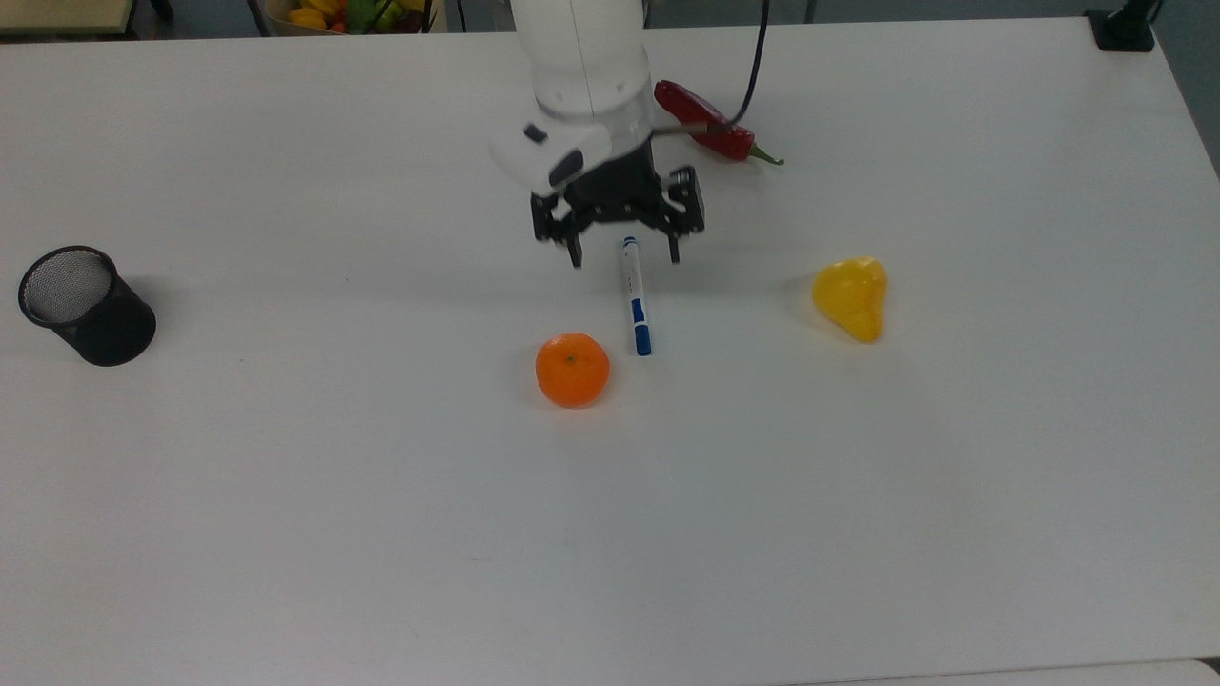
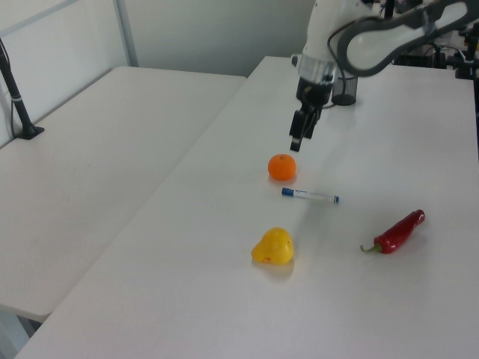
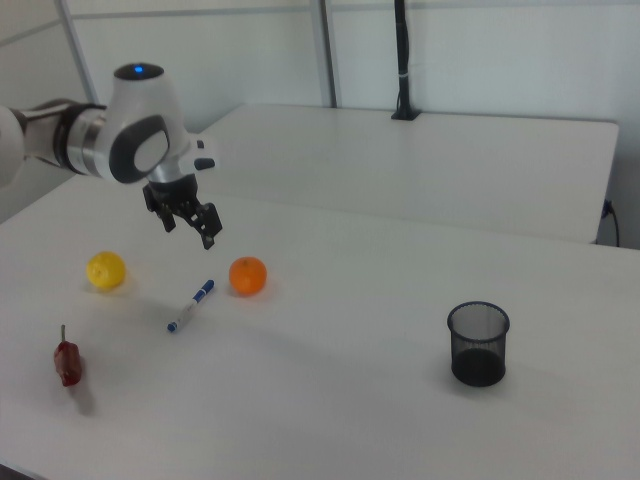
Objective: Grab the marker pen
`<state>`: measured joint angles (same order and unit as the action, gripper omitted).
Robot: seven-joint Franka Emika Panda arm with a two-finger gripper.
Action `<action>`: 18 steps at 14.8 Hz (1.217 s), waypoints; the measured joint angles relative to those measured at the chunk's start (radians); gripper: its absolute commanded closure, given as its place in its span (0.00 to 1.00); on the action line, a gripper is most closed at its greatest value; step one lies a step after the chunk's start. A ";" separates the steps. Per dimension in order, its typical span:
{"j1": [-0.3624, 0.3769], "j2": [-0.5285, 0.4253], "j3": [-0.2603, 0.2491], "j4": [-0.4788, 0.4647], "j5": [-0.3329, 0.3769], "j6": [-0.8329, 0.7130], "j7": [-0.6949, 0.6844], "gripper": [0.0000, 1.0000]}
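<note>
Marker pen (image 1: 635, 297): flat on surface (image 1: 286, 476), beside orange (image 1: 572, 370); claw (image 1: 623, 255) above, open, empty; descend astride mid-barrel, clear of orange

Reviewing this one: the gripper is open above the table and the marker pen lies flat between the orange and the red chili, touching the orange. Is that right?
Not quite. The marker pen does not touch the orange; the top view shows bare table between them. The rest holds: the gripper is open above the table, and the pen lies flat between the orange and the red chili.
</note>
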<state>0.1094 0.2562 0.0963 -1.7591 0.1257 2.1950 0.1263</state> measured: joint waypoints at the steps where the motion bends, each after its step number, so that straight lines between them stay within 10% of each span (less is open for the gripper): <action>1: -0.009 -0.036 -0.001 0.001 0.000 -0.045 0.019 0.00; 10: -0.095 -0.333 -0.069 0.009 0.000 -0.453 0.047 0.00; 18: -0.053 -0.365 -0.168 0.011 -0.062 -0.446 -0.051 0.00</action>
<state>0.0566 -0.1089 -0.0718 -1.7482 0.0637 1.7491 0.0757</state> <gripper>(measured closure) 0.000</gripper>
